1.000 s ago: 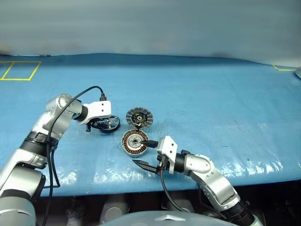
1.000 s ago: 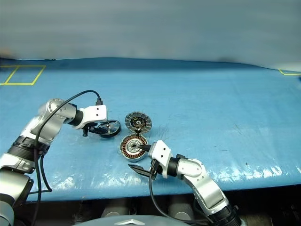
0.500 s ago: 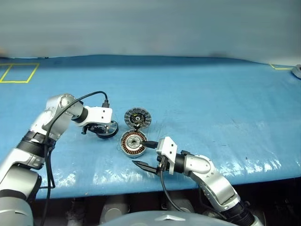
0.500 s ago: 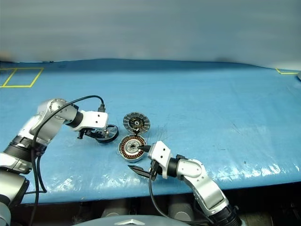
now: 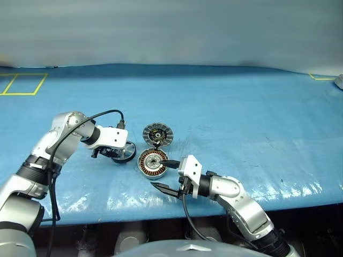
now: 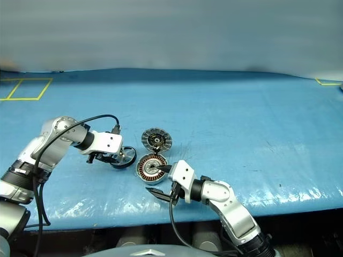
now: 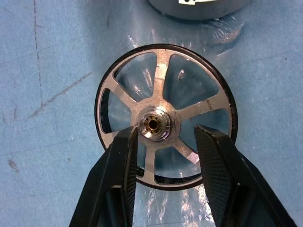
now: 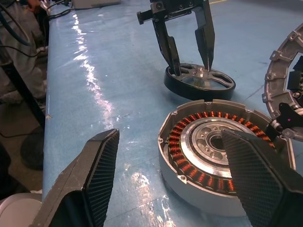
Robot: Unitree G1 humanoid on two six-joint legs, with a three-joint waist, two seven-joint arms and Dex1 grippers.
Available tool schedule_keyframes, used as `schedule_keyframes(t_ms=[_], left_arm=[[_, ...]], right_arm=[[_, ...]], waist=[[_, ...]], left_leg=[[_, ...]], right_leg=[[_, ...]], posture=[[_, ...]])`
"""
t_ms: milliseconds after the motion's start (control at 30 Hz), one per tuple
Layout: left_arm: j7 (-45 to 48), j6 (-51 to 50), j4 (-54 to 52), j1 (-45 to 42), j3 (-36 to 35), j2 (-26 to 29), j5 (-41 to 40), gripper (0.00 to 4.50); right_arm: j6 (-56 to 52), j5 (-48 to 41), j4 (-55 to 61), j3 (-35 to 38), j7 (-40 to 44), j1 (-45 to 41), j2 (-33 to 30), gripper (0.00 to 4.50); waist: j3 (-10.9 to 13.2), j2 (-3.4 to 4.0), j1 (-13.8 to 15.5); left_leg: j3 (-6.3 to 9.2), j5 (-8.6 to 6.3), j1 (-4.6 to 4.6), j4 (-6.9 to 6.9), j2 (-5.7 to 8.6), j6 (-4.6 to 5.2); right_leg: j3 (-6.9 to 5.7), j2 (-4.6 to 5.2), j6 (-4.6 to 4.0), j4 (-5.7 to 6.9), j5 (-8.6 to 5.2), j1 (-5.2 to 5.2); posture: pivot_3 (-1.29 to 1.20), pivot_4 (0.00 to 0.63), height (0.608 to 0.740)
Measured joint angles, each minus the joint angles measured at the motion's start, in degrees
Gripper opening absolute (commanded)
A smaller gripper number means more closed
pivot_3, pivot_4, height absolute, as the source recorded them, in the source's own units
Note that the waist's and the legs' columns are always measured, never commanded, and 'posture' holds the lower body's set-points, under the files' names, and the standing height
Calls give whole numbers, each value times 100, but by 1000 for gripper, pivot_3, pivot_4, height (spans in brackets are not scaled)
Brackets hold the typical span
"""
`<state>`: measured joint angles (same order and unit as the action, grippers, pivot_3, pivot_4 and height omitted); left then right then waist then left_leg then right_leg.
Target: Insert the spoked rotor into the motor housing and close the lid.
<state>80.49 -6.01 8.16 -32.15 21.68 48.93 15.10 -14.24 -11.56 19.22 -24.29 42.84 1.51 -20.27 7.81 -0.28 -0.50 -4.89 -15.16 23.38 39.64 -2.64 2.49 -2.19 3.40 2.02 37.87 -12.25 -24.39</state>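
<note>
On the blue mat, at nine o'clock of the housing (image 5: 153, 163), the wheel (image 5: 124, 152) lies flat with the left gripper (image 7: 165, 137) part-open astride its hub, not yet gripping, so pinching and lifting likely come next, while the right gripper (image 5: 165, 174) waits wide.

Over the last second we see the left end effector (image 7: 163, 137) drawn nearer along the blue counter (image 5: 241, 123) and rolled at the wrist. The spoked rotor (image 5: 122, 151) sits nearer than before as well, now just left of the motor housing (image 5: 153, 163), with one finger (image 7: 124, 156) either side of its hub. The cable over that arm now arches lower.
</note>
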Motion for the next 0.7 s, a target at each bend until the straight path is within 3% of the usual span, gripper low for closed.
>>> schedule_keyframes(t_ms=[300, 400, 533, 700], left_arm=[[122, 9, -285, 249, -238, -29, -666, 1969], [116, 56, -284, 244, -235, 61, -635, 2542], [28, 104, -199, 239, -135, 61, -489, 3864], [12, 23, -197, 177, -37, 47, -402, 3864]], right_arm=[[-11, -4, 51, 0, -31, 2, -10, 3617], [-11, -3, 50, -1, -27, 1, -27, 3617], [-9, 1, 50, -3, -22, -21, -45, 3617], [-9, 2, 49, -4, -28, -24, -45, 3617]], waist=[[20, -26, 1], [27, -37, -1], [30, -41, 2], [31, -43, 10]], left_leg=[[4, 0, 22, 0, 0, 0], [3, 0, 22, 0, 0, 0], [3, 0, 25, 0, 0, 0], [4, 0, 25, 0, -1, 0]], right_leg=[[-3, -1, -1, -1, 0, -15], [-4, -2, -1, -3, 0, -15], [-4, -1, -1, -4, 0, -17], [-5, -1, -1, -4, 0, -16]], posture=[[0, 150, 740], [0, 150, 740], [0, 150, 740], [0, 150, 740]])
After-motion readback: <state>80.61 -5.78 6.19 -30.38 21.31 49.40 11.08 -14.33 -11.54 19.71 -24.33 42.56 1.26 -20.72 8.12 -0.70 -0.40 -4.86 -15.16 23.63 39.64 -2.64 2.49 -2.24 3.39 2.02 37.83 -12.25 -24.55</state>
